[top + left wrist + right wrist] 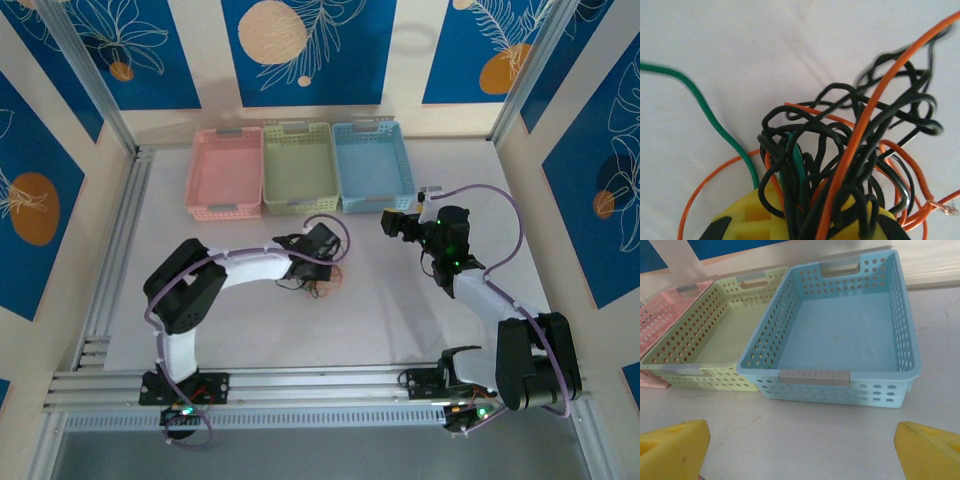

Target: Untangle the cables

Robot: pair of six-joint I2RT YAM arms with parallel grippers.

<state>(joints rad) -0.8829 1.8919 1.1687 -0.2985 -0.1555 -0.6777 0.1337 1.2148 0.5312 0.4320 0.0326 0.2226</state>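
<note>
The left hand is clamped on the cables, a knot of black, orange and green strands lying near the middle of the counter. Many strands are pinched together, so if the hand is raised, the whole knot is likely to be lifted as one lump and tightened rather than loosened. Thin strands may also be lost from the pinch. The right hand is spread wide near the blue basket, so nothing is anchored against the pull.
</note>
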